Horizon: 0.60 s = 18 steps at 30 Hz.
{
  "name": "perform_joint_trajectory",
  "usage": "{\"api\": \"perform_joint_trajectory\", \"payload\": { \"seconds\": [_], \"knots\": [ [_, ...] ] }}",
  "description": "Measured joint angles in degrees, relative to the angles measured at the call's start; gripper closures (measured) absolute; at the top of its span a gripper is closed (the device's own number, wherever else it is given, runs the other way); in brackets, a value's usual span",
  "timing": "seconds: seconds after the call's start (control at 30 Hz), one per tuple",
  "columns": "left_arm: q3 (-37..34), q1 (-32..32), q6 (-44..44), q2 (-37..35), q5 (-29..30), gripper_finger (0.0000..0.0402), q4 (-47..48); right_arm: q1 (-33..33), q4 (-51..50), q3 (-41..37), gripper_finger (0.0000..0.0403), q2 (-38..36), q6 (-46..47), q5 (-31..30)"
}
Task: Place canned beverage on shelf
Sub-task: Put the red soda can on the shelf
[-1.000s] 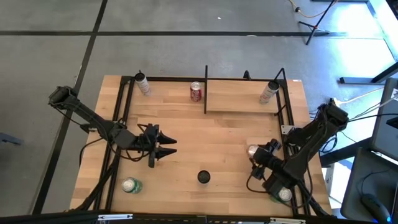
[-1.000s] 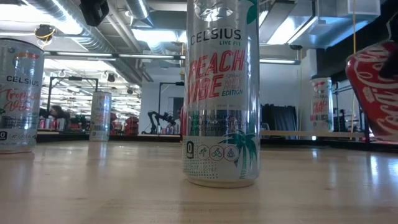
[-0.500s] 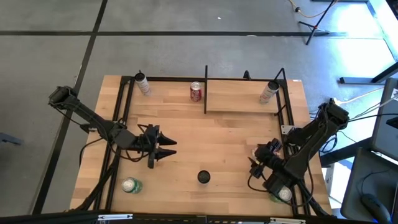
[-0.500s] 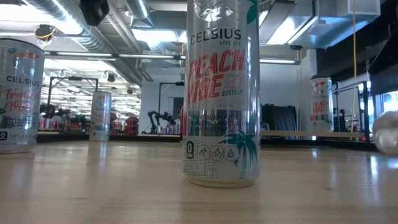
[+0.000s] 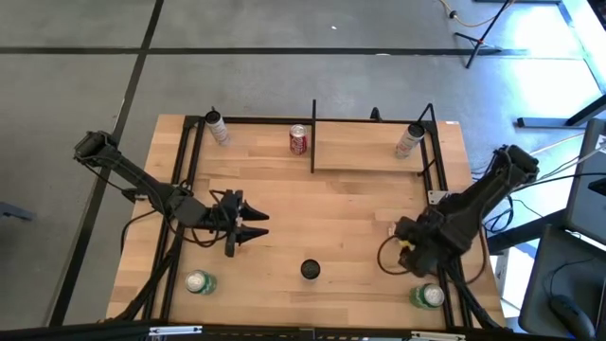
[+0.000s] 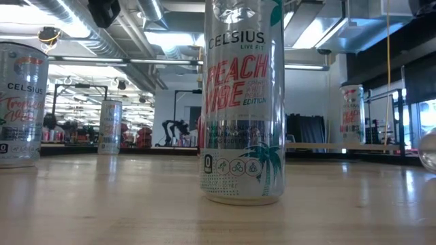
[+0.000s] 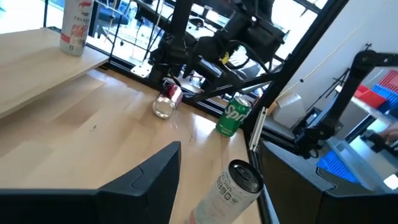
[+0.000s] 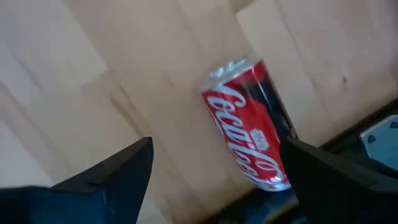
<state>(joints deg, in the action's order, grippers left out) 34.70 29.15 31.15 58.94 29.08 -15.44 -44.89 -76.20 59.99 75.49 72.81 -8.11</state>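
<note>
A red cola can [image 8: 249, 140] lies on its side on the tabletop near the right edge; the left wrist view also shows this can [image 7: 166, 102]. My right gripper [image 8: 214, 180] hangs over it, pointing down, open, one finger on either side without touching it. In the high view the right gripper [image 5: 409, 248] hides the can. The shelf [image 5: 374, 152] stands at the far right with a tall pale can [image 5: 409, 140] upright on its board. My left gripper [image 5: 260, 227] waits open, left of the middle, holding nothing.
A tall Celsius can [image 5: 311, 270] stands near the front middle. Green cans stand at the near left [image 5: 199, 281] and near right [image 5: 428, 296]. A red can [image 5: 299, 139] and a pale can [image 5: 217, 128] stand at the far edge. A black rod frame [image 5: 180, 218] borders the table.
The red cola can, tilted a second ago, has fallen and now lies on its side. My right gripper has drawn a little toward the table's right edge and tipped over until it points down at the can; its fingers have stayed open.
</note>
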Motion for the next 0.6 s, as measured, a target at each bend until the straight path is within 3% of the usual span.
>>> {"api": "perform_joint_trajectory", "payload": {
  "seconds": [0.2, 0.4, 0.6],
  "knots": [
    [0.0, 0.0, -0.21, -0.01, 0.42, 0.0191, 0.0, 4.17, 3.41, -0.02, 0.0068, -0.35, -8.9, 7.1],
    [0.0, 0.0, -0.19, -0.02, 0.44, 0.0191, -0.01, 7.8, -0.19, -1.14, 0.0068, -0.34, -14.15, 7.2],
    [0.0, 0.0, -0.25, 0.0, 0.44, 0.0191, 0.11, 11.92, 0.33, -5.8, 0.0068, -0.31, -22.05, 12.78]
  ]
}}
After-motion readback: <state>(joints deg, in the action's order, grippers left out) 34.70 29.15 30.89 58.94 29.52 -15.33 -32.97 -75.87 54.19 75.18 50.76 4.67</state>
